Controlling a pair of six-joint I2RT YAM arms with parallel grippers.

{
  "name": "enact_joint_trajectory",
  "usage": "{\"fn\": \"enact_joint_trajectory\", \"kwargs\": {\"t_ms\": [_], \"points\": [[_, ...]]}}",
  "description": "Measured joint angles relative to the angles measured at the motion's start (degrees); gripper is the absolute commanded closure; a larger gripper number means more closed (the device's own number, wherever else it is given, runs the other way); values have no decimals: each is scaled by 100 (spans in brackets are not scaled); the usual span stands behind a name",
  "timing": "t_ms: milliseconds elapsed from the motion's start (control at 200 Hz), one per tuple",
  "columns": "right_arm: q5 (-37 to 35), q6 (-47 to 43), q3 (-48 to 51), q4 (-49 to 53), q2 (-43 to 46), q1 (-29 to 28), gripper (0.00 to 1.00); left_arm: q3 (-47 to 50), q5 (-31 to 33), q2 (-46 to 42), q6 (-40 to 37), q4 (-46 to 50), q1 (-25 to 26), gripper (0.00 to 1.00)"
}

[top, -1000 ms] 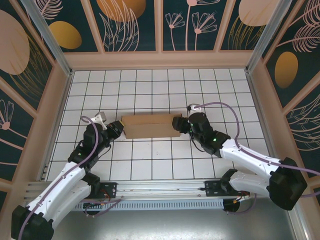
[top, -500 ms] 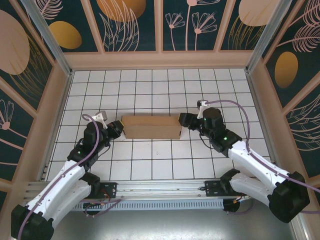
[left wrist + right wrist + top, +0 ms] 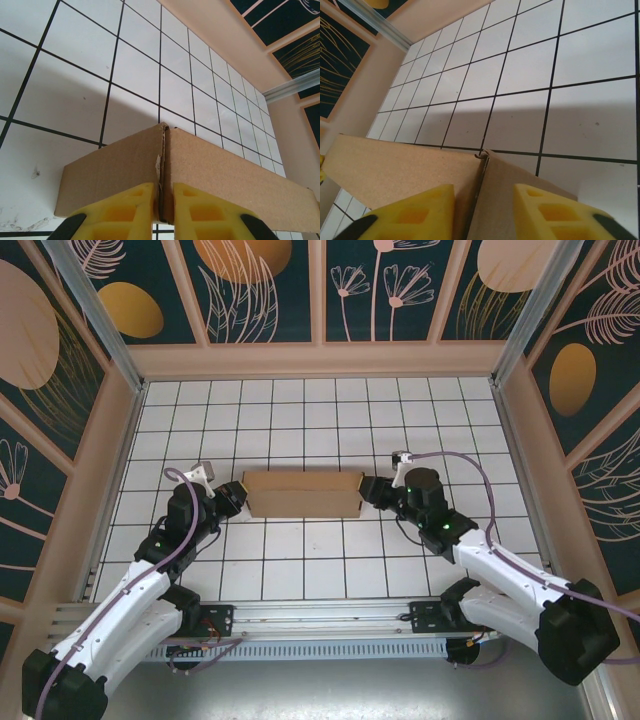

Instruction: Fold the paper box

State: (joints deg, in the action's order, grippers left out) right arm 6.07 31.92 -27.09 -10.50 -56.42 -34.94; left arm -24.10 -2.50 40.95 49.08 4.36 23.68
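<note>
At mid-table, on the white tabletop with black grid lines [image 3: 300, 560], the plain brown cardboard paper box [image 3: 303, 493] lies as a long, low block, its length running left to right. A gripper stands at each end of it.

The left gripper [image 3: 236, 498] meets the box's left end. In the left wrist view its yellow fingers [image 3: 125, 207] are pressed nearly together, pinching the upright cardboard edge where two walls of the paper box [image 3: 240, 175] meet at a corner seam; the left gripper [image 3: 162, 202] has that edge squarely in its narrow gap.

The right gripper [image 3: 368, 490] sits at the box's right end. In the right wrist view its yellow fingers [image 3: 415, 212] are spread, one to each side of the box's corner edge, with a gap between that edge and the right-hand finger. The paper box [image 3: 395, 165] stretches away to the left of the right gripper [image 3: 482, 195].

Beyond the box, more tiles reach a peach-coloured low wall [image 3: 320, 360] under dark teal panels with floral drawings [image 3: 265, 300].
</note>
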Motion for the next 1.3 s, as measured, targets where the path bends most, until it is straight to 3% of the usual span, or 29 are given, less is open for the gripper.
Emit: {"fn": "enact_joint_trajectory", "kwargs": {"t_ms": [120,330,661,1011,1301], "points": [[-184,-2,81,-140,2,-149,68,57,-7,-4,7,-103,0,85],[-603,-2,133,-109,149,-356,58,92,4,-9,26,-168,-2,84],[-181,-133,-131,658,297,-96,50,-39,2,120,-28,-74,0,83],[256,-155,-157,874,446,-61,52,-118,4,177,-109,17,0,84],[455,-157,-120,905,498,-61,64,-127,2,186,-131,24,0,85]]}}
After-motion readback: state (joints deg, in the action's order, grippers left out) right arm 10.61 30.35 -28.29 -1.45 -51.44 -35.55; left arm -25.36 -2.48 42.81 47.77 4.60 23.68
